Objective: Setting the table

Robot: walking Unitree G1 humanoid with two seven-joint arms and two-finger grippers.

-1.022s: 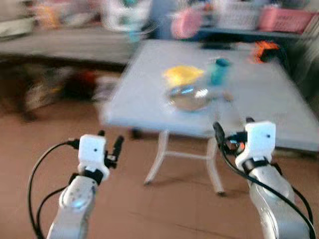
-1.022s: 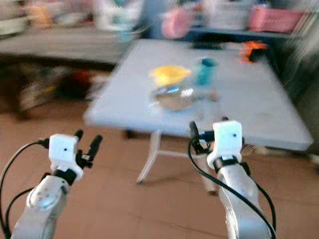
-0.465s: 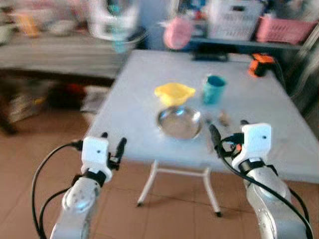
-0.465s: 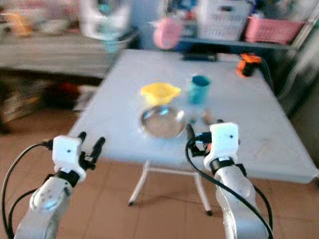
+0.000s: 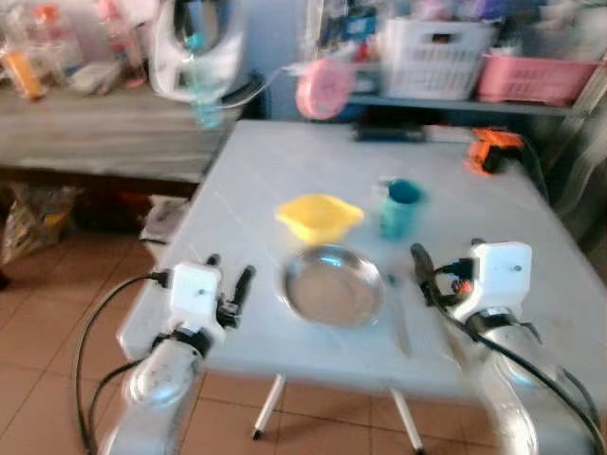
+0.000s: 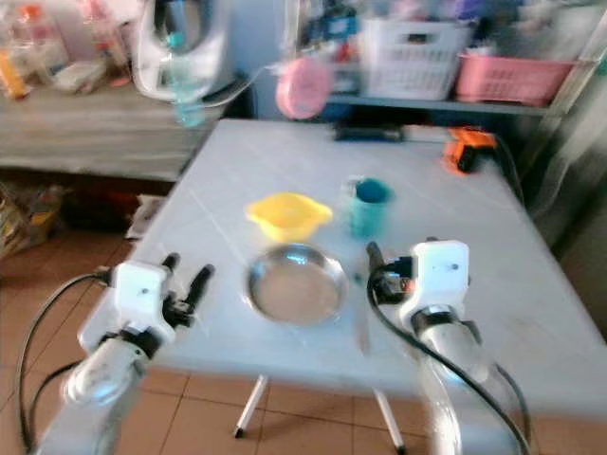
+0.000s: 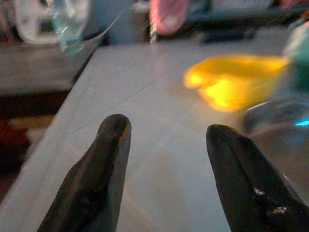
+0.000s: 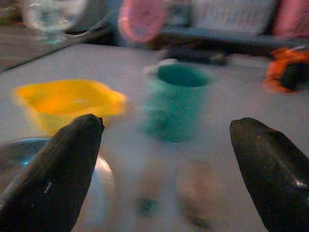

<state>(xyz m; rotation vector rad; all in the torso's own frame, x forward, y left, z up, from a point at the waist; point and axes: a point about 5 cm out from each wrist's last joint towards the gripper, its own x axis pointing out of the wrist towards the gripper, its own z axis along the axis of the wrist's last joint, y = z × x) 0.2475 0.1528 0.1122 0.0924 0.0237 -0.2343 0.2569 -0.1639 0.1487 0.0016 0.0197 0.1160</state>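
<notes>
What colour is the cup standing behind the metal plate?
Teal; the cup shows best in the right wrist view, between the open fingers of the right gripper.

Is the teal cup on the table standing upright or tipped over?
Upright: the teal plastic cup stands on its base, its round open mouth facing up, on the grey table.

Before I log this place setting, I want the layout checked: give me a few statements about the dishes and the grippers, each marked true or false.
1. The yellow bowl sits just beyond the metal plate on the table. True.
2. The teal cup lies tipped on its side. False: it stands upright.
3. The right gripper holds the cup. False: its fingers are open, holding nothing.
4. The left gripper is open over the table. True.
5. The plate holds food. False: it looks empty.
</notes>
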